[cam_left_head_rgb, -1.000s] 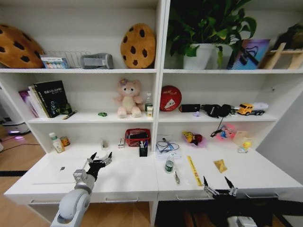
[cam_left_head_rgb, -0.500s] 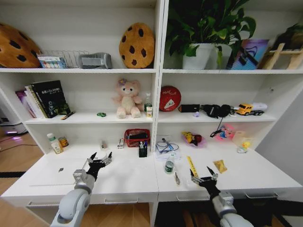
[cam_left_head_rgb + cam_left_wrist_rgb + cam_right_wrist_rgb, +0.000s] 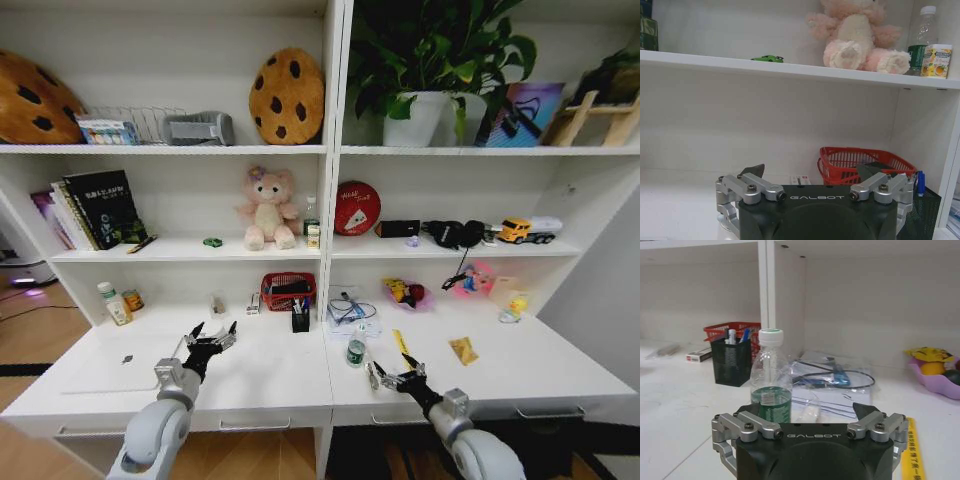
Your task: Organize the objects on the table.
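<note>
On the white table (image 3: 270, 385), the right gripper (image 3: 398, 379), jaws spread and empty, has advanced from the front edge toward the clear bottle (image 3: 357, 349) at mid-desk, suggesting a pickup; the left gripper (image 3: 208, 340) stays open beside the laptop (image 3: 120, 368).

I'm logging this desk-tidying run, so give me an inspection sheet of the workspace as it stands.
Surface: white table, drawers shut.
Job's things: clear green-labelled bottle upright; laptop flat at left; pens in black mesh cup.
Clutter: red basket, yellow ruler, pink dish.
Grippers: left gripper open above the table; right gripper open, facing the bottle.
Cables: a cord in a clear bag behind the bottle.
Surroundings: shelves with plush bear, books, plant.
</note>
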### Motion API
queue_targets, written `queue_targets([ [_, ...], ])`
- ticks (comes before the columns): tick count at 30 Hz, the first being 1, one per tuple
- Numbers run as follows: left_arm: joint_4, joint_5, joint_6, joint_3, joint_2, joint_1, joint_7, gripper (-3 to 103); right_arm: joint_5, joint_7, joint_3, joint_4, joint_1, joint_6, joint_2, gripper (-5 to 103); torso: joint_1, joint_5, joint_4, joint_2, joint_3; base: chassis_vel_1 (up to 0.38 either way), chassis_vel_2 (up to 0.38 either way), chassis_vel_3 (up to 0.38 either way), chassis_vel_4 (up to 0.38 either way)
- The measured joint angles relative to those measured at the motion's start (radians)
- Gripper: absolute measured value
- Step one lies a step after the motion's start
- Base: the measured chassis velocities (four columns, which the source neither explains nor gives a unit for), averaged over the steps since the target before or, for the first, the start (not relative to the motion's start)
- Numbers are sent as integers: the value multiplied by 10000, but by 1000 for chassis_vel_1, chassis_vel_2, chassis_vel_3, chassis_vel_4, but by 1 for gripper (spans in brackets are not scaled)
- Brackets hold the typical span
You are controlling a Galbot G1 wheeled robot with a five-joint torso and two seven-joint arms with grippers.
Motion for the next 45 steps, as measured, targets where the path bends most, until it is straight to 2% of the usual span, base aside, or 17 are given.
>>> queue_targets([
  [3,0,0,0,0,0,0,0,100,0,-760,-166,-174,310,-204,-75,100,0,0,0,0,0,0,0,0,0],
  [6,0,0,0,0,0,0,0,100,-4,-932,-285,-283,478,-243,-107,100,0,-1,0,0,0,0,0,0,0],
  [19,0,0,0,0,0,0,1,100,12,-1195,-701,-1671,2027,-50,-477,100,0,1,0,0,0,0,0,0,0],
  [35,0,0,0,0,0,0,1,100,74,-1191,-1612,-3236,3534,221,-121,102,0,-1,0,0,0,0,0,0,0],
  [36,0,0,0,1,0,0,1,100,72,-1161,-1641,-3321,3612,255,-88,93,0,-1,1,0,0,0,0,0,0],
  [37,0,0,0,1,0,0,2,100,70,-1117,-1659,-3338,3646,258,-70,93,0,-1,1,1,0,0,0,0,0],
  [38,0,0,0,1,0,0,2,100,72,-1044,-1675,-3334,3656,255,-61,83,0,-1,1,0,-1,0,0,0,0],
  [40,0,0,0,1,0,0,2,100,81,-964,-1692,-3292,3639,255,-58,83,0,-1,0,0,0,0,0,0,0],
  [41,0,0,0,0,0,0,2,100,82,-916,-1694,-3205,3591,249,-58,72,0,-1,0,0,-1,0,0,0,0],
  [42,0,0,0,0,0,0,2,100,87,-851,-1694,-3066,3499,234,-58,72,-1,-1,0,0,-1,0,0,0,0],
  [43,0,0,0,1,0,0,1,100,100,-781,-1694,-2951,3405,225,-61,61,-1,-2,0,0,0,0,0,0,0],
  [45,0,0,0,1,0,0,2,100,109,-721,-1691,-2827,3283,224,-73,61,-1,-1,-1,1,-1,0,0,0,0],
])
